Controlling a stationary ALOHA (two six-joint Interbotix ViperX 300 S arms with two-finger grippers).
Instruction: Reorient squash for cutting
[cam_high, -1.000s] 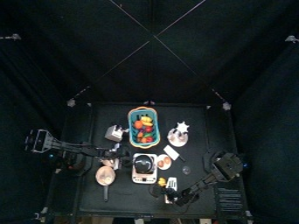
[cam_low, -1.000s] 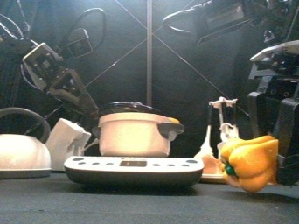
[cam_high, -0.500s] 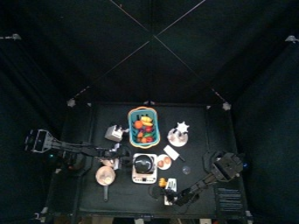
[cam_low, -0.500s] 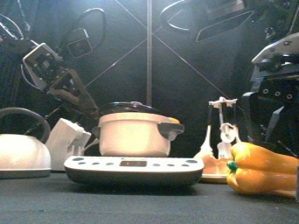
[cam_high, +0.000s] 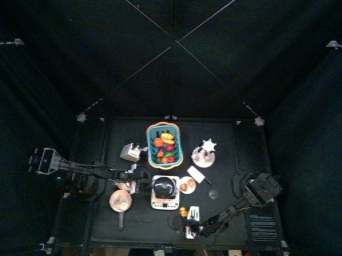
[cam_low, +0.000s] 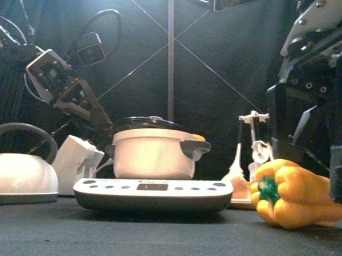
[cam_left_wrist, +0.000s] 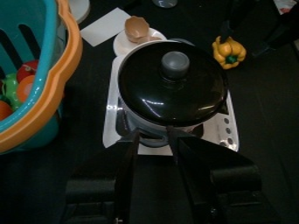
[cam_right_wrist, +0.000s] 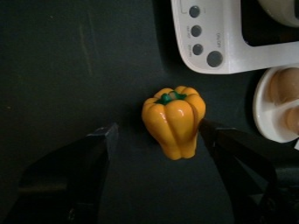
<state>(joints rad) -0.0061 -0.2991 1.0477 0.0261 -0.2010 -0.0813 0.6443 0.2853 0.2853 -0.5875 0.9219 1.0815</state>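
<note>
Here, my right gripper (cam_right_wrist: 163, 144) hangs over the front right part of the desk (cam_right_wrist: 70, 79), its fingers (cam_right_wrist: 96, 144) spread wide with nothing held between them. The yellow squash (cam_right_wrist: 174, 121) lies on the desk in the gap between my two fingers, apart from both, its green stem (cam_right_wrist: 170, 97) pointing toward the white cooker base (cam_right_wrist: 228, 31). In the front view the squash (cam_low: 297, 195) sits on the desk at the right, lying on its side with the stem end turned left, and my right arm (cam_low: 310, 80) rises just behind it. Beside the squash, toward the cooker, a white dish (cam_right_wrist: 281, 103) holds something tan.

My left gripper (cam_left_wrist: 173, 166) hovers above the cooker pot (cam_left_wrist: 173, 83) with its black lid and round knob (cam_left_wrist: 174, 62); its fingers stand apart, but not fully open. From there the squash (cam_left_wrist: 228, 52) shows small beyond the pot, near a small dish (cam_left_wrist: 138, 31). A teal and orange basket (cam_left_wrist: 41, 87) holding colourful fruit lies beside the cooker. In the front view a white kettle (cam_low: 27, 170) stands at the left of the cooker (cam_low: 150, 155).
</note>
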